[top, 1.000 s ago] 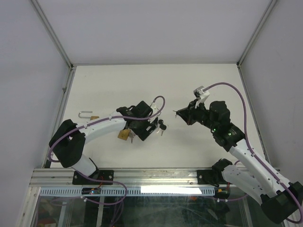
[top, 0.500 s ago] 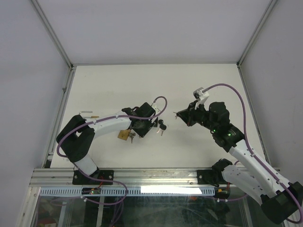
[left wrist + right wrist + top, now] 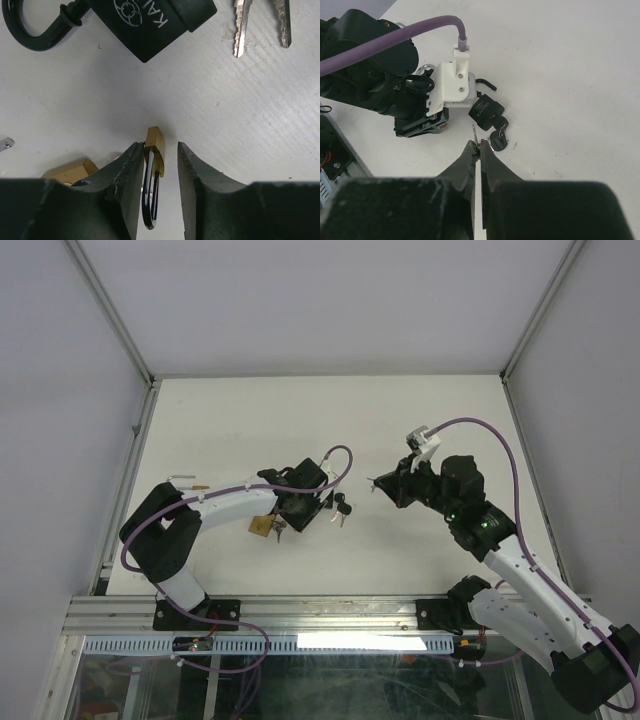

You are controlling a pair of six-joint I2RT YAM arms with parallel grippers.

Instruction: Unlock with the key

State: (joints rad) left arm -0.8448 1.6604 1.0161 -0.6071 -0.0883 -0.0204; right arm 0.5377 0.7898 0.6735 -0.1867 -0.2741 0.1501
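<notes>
A small brass padlock point(image 3: 156, 144) stands on edge on the table, its dark shackle pointing back between the fingers of my left gripper point(image 3: 159, 150). The jaws are narrow around it: one finger touches it, and a gap shows on the other side. In the top view, my left gripper point(image 3: 292, 512) is low over the table and hides this padlock. My right gripper point(image 3: 375, 483) hovers to the right, shut on a silver key point(image 3: 475, 134) whose blade sticks out past the fingertips point(image 3: 479, 146).
A black padlock point(image 3: 150, 25) lies just ahead of the left gripper, with loose keys point(image 3: 242, 25) beside it. Black-headed keys point(image 3: 498, 141) sit by its body. A second brass padlock point(image 3: 260, 527) lies left of the gripper. Another silver-shackled padlock point(image 3: 185, 482) rests far left.
The left gripper's jaws have narrowed around the small brass padlock, and the left arm's elbow has shifted right. The right arm and its key have not moved.
</notes>
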